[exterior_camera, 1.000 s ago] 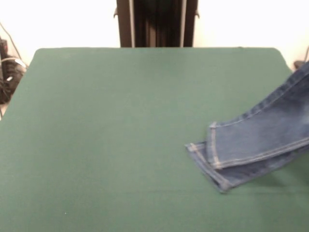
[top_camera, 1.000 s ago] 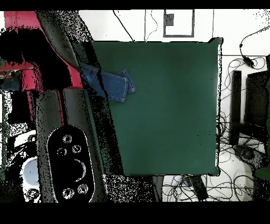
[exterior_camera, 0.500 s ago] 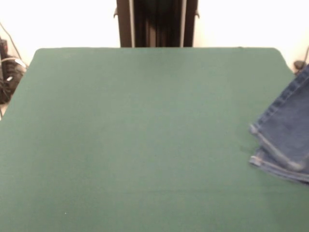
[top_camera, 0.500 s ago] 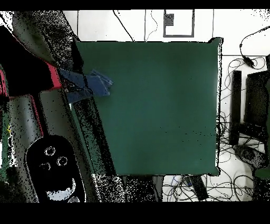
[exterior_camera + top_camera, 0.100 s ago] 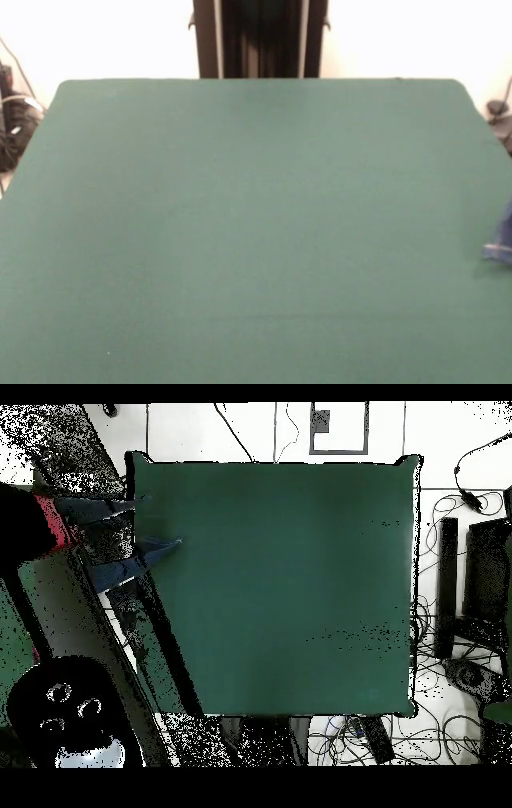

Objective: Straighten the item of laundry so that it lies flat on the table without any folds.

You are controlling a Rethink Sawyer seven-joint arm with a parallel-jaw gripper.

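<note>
The item of laundry [image 5: 130, 566], a small pair of blue denim jeans, is almost wholly off the table [image 5: 280, 584]. In the overhead view its two legs fan out past the table's left edge, and only one leg tip reaches over the green top. They hang from my gripper [image 5: 55, 524], which sits at the red end of the arm beyond that edge and is shut on the jeans. In the front view only a small blue scrap of the jeans [image 5: 500, 238] shows at the right border, just above the table [image 5: 240, 224]. The arm does not show in that view.
The arm's black body [image 5: 65, 704] lies along the table's left side in the overhead view. Cables and black equipment [image 5: 470, 584] crowd the floor to the right. In the front view more cables [image 5: 12, 120] lie off the table's left corner.
The jeans have been dragged off the table: a second ago both leg ends lay on the green top, and now only a tip remains at its edge. The arm moved away with them.
</note>
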